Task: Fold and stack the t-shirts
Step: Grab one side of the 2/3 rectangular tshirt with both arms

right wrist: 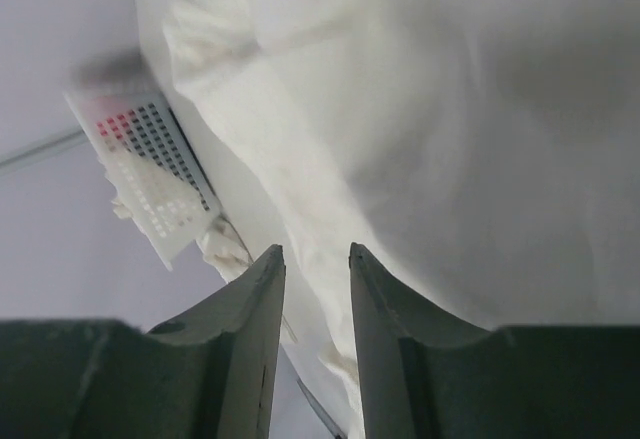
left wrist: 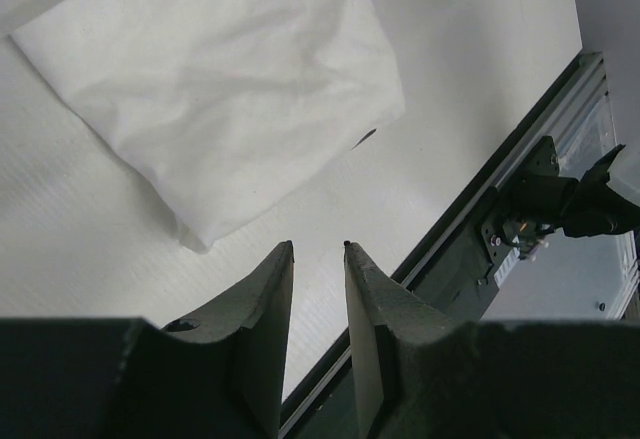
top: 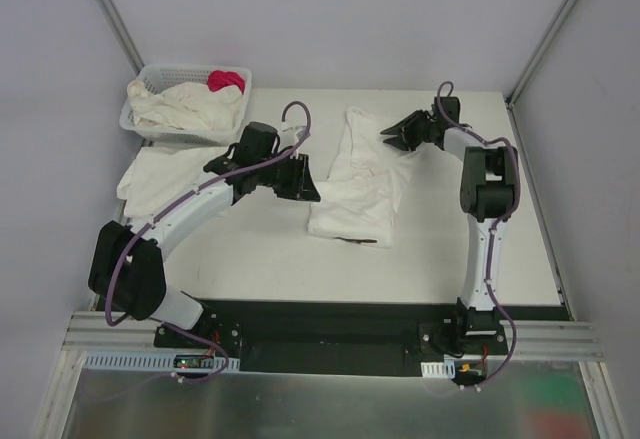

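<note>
A cream t-shirt [top: 357,184], partly folded into a long strip, lies mid-table. Its lower end fills the top of the left wrist view [left wrist: 220,89], and it spreads across the right wrist view [right wrist: 420,129]. My left gripper [top: 300,179] hangs just left of it, open and empty [left wrist: 318,247]. My right gripper [top: 393,137] hovers by the shirt's upper right edge, open and empty [right wrist: 315,249]. A folded t-shirt [top: 155,174] lies flat at the left. More cream shirts [top: 185,107] are heaped in the basket.
A white lattice basket [top: 150,129] stands at the back left with a pink-red cloth [top: 225,81] inside. It also shows far off in the right wrist view [right wrist: 150,169]. The black base rail [top: 330,324] runs along the near table edge.
</note>
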### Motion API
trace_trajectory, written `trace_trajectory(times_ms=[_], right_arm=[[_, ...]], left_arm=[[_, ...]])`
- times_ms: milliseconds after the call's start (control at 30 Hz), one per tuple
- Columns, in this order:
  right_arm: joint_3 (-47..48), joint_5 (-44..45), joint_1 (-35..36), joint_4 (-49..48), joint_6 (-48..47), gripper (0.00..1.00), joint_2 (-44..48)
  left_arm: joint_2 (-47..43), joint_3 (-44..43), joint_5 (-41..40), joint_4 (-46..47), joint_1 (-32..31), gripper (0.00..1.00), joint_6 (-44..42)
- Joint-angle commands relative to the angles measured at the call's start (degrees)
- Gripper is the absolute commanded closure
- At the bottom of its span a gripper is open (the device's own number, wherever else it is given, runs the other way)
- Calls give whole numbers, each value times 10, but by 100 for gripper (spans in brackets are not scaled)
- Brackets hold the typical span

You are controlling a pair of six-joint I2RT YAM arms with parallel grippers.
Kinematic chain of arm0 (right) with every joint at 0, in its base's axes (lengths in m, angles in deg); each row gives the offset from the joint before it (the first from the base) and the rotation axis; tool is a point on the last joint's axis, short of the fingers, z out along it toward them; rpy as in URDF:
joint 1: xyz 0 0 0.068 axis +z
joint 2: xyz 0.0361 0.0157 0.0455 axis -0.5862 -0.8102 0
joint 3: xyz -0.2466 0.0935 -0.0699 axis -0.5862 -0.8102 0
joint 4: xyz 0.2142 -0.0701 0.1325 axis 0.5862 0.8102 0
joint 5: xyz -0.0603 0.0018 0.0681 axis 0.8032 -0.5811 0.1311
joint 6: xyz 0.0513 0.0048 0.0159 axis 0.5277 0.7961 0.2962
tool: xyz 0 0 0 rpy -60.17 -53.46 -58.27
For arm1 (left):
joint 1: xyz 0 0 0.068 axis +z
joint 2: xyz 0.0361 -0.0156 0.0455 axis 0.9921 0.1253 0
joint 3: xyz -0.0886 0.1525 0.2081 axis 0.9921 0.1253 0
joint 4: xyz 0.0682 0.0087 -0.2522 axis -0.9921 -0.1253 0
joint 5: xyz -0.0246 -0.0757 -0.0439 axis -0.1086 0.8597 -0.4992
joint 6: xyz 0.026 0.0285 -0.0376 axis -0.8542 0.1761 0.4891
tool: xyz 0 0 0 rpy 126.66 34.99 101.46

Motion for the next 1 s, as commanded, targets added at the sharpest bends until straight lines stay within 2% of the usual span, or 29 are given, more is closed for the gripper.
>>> trace_trajectory(times_ms=[0,33,167,267,467,667,800,867,967], right_arm=[[-123,-7,7,14,-46,63,166],[-198,3,7,10,-56,62,216],[-345,-6,-3,-57,-56,59,299],[-398,-17,-17,-65,-69,57,322],[-460,-31,-24,-117,-50,54,336],[-494,-48,-19,-174,-22,54,320],[-494,-60,-12,-196,-7,54,312],[-498,-58,-11,-196,-7,53,313],[-508,-62,-10,-207,0,54,306]], left_arm=[[6,-9,-4,4,8,74,-14],[7,-9,-11,4,8,74,-10],[14,-12,-11,12,9,74,-2],[17,-18,-5,13,9,74,2],[25,-30,-18,16,9,73,10],[76,-64,-107,30,20,74,18],[166,-113,-102,42,39,74,28],[204,-140,-71,52,51,74,36],[226,-150,-68,65,56,75,35]])
